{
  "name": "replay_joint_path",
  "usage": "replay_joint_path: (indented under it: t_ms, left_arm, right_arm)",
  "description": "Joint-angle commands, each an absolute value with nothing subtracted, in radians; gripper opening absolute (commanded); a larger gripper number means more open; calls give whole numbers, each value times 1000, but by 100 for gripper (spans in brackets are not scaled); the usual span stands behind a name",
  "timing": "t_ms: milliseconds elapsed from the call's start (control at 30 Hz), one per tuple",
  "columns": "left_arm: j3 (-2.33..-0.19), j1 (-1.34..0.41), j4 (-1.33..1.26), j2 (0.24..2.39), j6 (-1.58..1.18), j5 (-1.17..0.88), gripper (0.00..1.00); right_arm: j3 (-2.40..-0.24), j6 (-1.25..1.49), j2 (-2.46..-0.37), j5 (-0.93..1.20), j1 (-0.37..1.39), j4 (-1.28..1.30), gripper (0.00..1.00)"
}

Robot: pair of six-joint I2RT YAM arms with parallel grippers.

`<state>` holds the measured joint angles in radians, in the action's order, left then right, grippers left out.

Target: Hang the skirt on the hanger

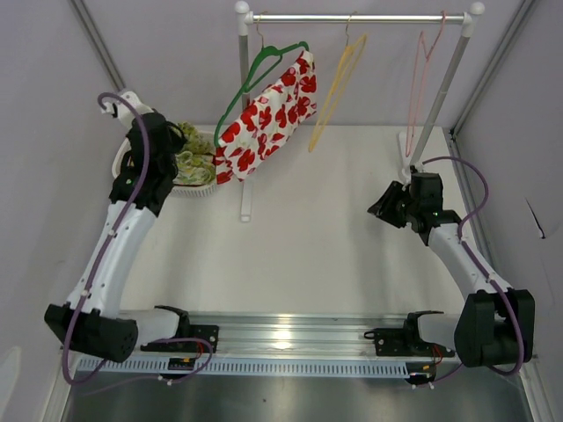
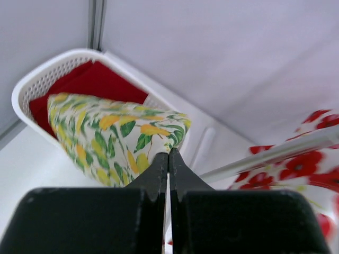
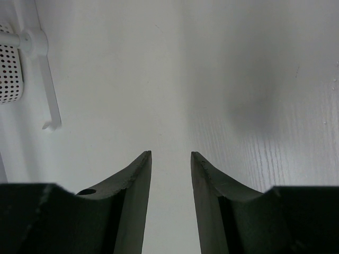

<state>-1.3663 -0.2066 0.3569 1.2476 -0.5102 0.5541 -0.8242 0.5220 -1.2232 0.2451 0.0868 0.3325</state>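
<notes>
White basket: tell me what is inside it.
A yellow-and-green leafy cloth lies over a red cloth in the basket. It covers much of the red one; anything beneath them is hidden.

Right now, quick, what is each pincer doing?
Left pincer: shut, tips at the leafy cloth; a pinch cannot be told.
Right pincer: open, holding nothing.
</notes>
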Motion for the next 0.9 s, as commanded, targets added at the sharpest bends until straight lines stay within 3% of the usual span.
replay_joint_path:
  t_ms: [0, 467, 700, 867]
  left_arm:
    - [-1465, -236, 347, 1144, -457, 595, 0]
    - [-1532, -479, 446, 887, -362, 615, 0]
    - [-1522, -494, 469, 822, -357, 516, 0]
    - [-1465, -497, 476, 809, -417, 326, 0]
  right_arm:
    - [-871, 506, -1189, 253, 98, 330, 41]
    - [-919, 491, -1184, 233, 141, 359, 41]
    - [-923, 495, -1161, 221, 201, 368, 42]
    - [-919, 503, -1151, 213, 242, 376, 42]
